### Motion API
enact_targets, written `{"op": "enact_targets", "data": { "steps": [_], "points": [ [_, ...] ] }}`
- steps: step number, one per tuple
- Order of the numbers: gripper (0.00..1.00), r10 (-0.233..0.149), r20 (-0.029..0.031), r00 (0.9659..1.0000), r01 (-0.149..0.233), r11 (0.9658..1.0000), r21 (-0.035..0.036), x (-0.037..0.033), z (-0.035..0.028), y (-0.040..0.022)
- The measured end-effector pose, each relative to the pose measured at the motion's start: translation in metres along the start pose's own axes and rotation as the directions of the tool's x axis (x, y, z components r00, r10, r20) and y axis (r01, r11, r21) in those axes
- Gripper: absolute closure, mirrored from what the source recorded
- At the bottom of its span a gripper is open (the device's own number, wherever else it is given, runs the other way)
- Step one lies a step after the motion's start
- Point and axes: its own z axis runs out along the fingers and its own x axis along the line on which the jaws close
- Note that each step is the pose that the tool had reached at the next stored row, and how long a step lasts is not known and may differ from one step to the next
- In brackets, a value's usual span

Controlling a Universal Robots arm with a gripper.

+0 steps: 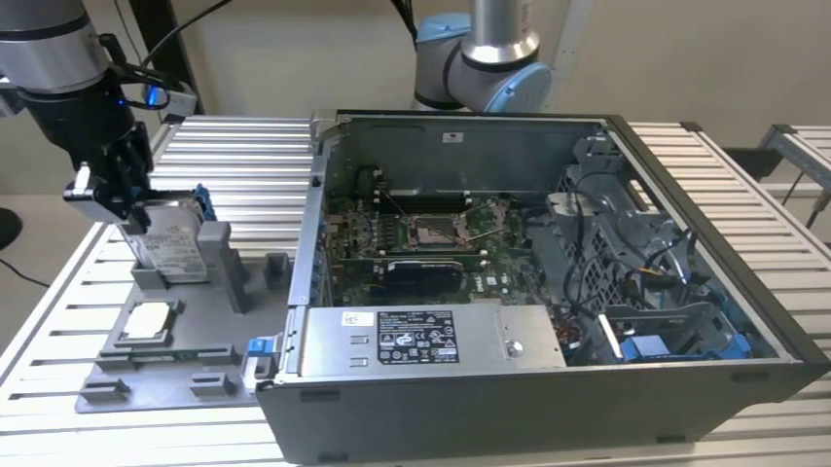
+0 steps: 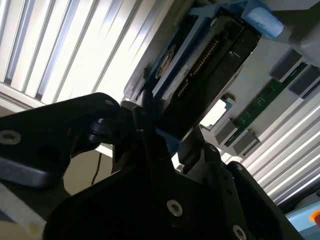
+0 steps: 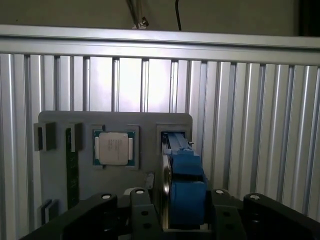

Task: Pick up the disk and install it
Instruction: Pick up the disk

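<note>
The disk point(image 1: 171, 243) stands upright at the grey tray's point(image 1: 156, 384) far edge, with the gripper point(image 1: 134, 206) clamped on it. The first wrist view shows a chip point(image 3: 114, 148) alongside.

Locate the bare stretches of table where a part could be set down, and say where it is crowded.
Free: the slats beyond the grey tray, up to the computer case; the slats on the exterior view's right of the case. Crowded: the tray, where the gripper is shut on the disk near the chip, and inside the case.
</note>
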Motion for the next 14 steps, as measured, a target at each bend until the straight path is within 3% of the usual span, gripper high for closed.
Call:
{"op": "enact_targets", "data": {
  "steps": [14],
  "points": [
    [1.00,0.000,-0.0001,1.0000,0.000,1.0000,0.0000,0.0000,0.0004,0.0000]
  ]
}}
